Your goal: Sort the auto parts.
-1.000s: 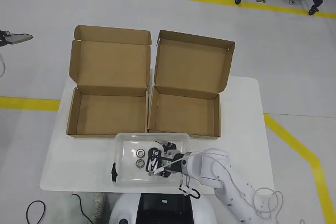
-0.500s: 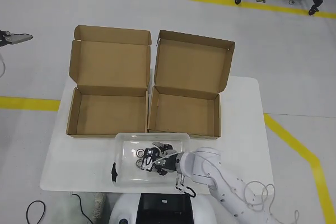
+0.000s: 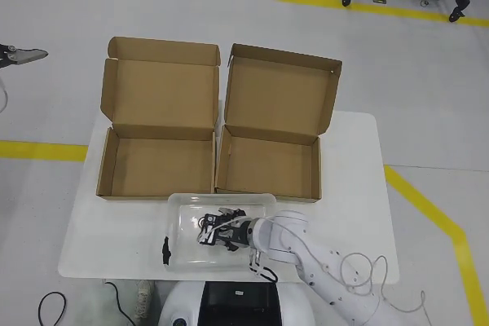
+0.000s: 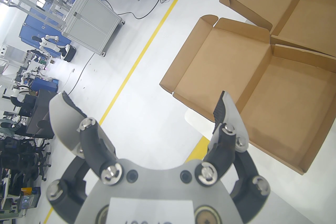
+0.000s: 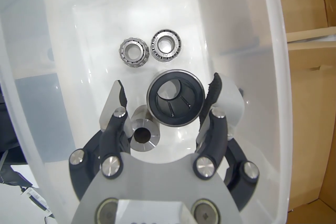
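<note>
A clear plastic bin (image 3: pixel 183 204) at the table's front holds the parts. In it lie two small tapered roller bearings (image 5: pixel 134 53) (image 5: pixel 166 45), a large black-lined linear bearing (image 5: pixel 176 100) and a smaller steel sleeve (image 5: pixel 144 134). My right gripper (image 5: pixel 168 80) is down inside the bin (image 5: pixel 267 51), its fingers on either side of the linear bearing and the sleeve, closing in on them. The top view places the right gripper (image 3: pixel 218 228) mid-bin. My left gripper (image 4: pixel 143 99) hangs open and holds nothing, out over the floor beyond the table's far left (image 3: pixel 20 55).
Two open cardboard boxes, left (image 3: pixel 159 167) and right (image 3: pixel 269 167), stand side by side behind the bin, both with bare floors. A small black piece (image 3: pixel 166 248) is stuck on the bin's left wall.
My right gripper has slid leftward inside the bin, toward the two roller bearings. The left arm has stayed still.
</note>
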Available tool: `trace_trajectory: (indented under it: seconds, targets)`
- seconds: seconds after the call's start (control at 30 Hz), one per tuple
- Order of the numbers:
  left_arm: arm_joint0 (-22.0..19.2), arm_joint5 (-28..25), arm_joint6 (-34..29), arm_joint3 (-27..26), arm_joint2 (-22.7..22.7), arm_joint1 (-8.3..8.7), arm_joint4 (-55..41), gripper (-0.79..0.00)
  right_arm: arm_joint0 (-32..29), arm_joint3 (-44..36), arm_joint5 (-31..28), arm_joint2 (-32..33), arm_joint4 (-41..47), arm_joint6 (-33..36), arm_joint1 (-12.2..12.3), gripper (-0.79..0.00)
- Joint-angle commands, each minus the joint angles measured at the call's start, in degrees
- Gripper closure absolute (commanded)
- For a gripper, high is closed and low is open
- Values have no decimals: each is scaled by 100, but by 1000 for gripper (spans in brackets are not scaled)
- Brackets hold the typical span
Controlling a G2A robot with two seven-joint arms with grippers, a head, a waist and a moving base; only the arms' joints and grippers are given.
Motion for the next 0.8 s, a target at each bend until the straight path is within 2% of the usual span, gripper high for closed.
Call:
trace_trajectory:
  seconds: [0.0,0.17,0.3,0.37,0.4,0.6,0.77]
  targets:
    - [0,0,0,0,0,0,0,-785,27,44,16,-26,13,4,-7,-539]
    - [0,0,0,0,0,0,0,-785,69,138,51,-58,23,-27,-13,-431]
    - [0,0,0,0,0,0,0,-785,93,211,97,-75,42,-60,-18,-262]
    - [0,0,0,0,0,0,0,-785,101,243,138,-74,57,-80,-19,-18]
    - [0,0,0,0,0,0,0,-785,104,250,152,-74,52,-85,-18,0]
    - [0,0,0,0,0,0,0,-785,69,123,209,-5,24,-200,9,0]
    - [0,0,0,0,0,0,0,-785,-92,-166,224,198,16,-588,79,0]
